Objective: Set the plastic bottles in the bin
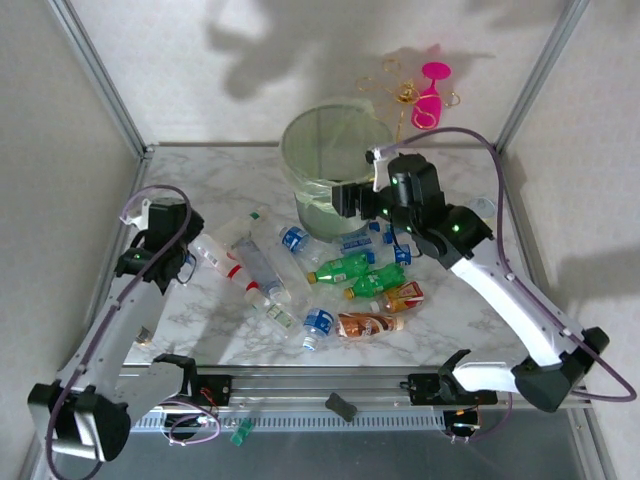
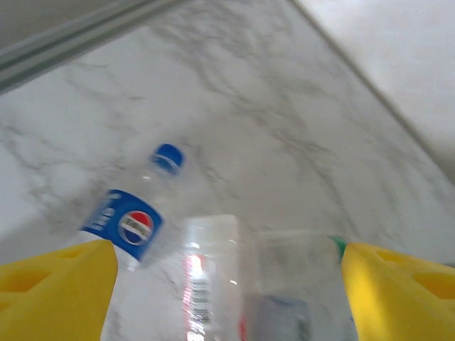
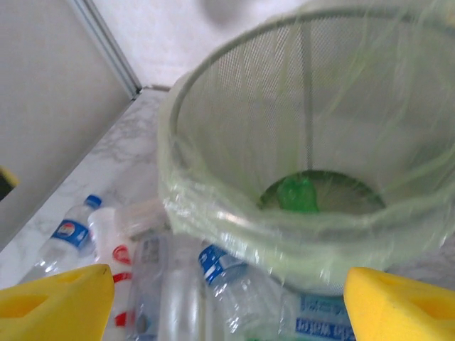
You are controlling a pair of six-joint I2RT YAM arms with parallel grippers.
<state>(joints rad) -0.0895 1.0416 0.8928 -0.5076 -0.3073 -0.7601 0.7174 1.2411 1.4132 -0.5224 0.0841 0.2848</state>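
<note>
The pale green bin [image 1: 300,150] stands at the back middle of the marble table. Before it lie several plastic bottles: green ones [image 1: 340,268], brown-orange ones [image 1: 368,325] and clear blue-labelled ones [image 1: 318,325]. My right gripper [image 1: 348,198] hovers open at the bin's near right rim [image 3: 213,213]; a green bottle [image 3: 298,193] lies on the bin's bottom. My left gripper [image 2: 227,298] is open well above the left end of the pile, with a blue-capped Pepsi bottle [image 2: 131,224] and a clear bottle [image 2: 206,277] lying under its yellow fingers [image 2: 57,291]. Neither holds anything.
A pink wine glass [image 1: 432,95] and a gold wire stand [image 1: 400,90] sit behind the bin at the back right. Metal frame posts and white walls close in the table. A small green piece [image 1: 241,432] and a dark piece [image 1: 341,406] lie on the front rail.
</note>
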